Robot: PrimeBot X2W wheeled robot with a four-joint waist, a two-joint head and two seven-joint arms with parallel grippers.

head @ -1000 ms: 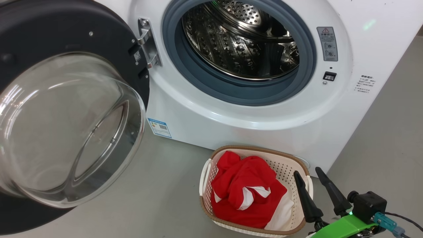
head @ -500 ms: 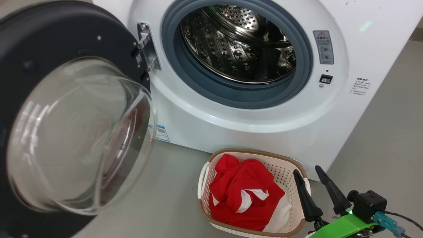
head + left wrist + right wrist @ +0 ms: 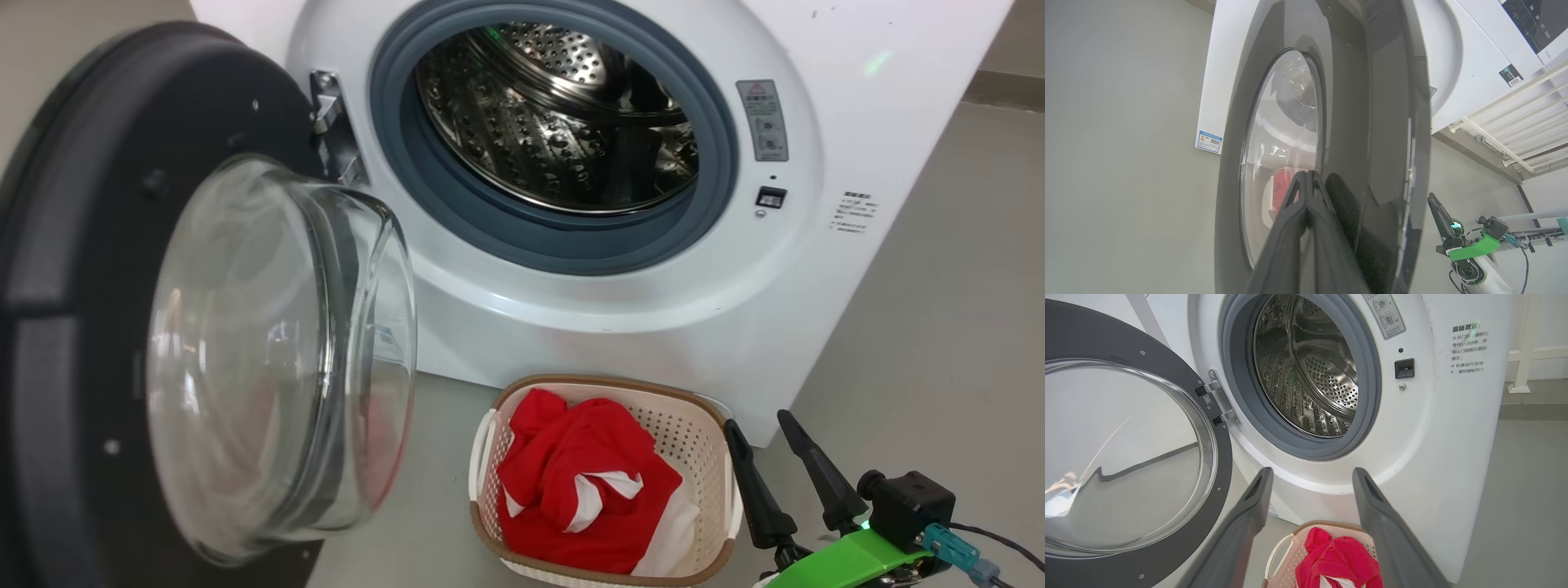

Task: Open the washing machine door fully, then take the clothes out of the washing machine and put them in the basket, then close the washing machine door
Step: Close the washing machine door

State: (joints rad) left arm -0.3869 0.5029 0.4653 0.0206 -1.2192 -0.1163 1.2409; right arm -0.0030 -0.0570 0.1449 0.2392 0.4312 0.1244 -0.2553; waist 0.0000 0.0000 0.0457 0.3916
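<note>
One large round washing machine door (image 3: 73,245), black-rimmed with a clear bulging glass bowl (image 3: 269,359) at its centre, is shown partly open. It is swung out on its hinge (image 3: 331,122) at the left of the white washing machine (image 3: 620,327). The machine's mouth is left uncovered, and a grey rubber ring (image 3: 722,163) is seen around the perforated steel drum (image 3: 555,122).

The clothes (image 3: 580,482), red with white patches, are heaped inside the basket (image 3: 604,382). The basket is set on the grey floor (image 3: 939,327), just in front of the machine's lower right part.

In the left wrist view, the left gripper (image 3: 1306,179) is seen with its two dark fingers pressed together and nothing held between them. Their tips are set at the door's glossy outer face, by the edge of the window; whether the door is actually touched cannot be told.

The right gripper (image 3: 758,420) is held wide open and empty, low at the right, just beside the basket's right side, with its fingers pointed toward the machine. A blue sticker (image 3: 1209,141) is seen on the machine's lower front corner, beyond the door.
</note>
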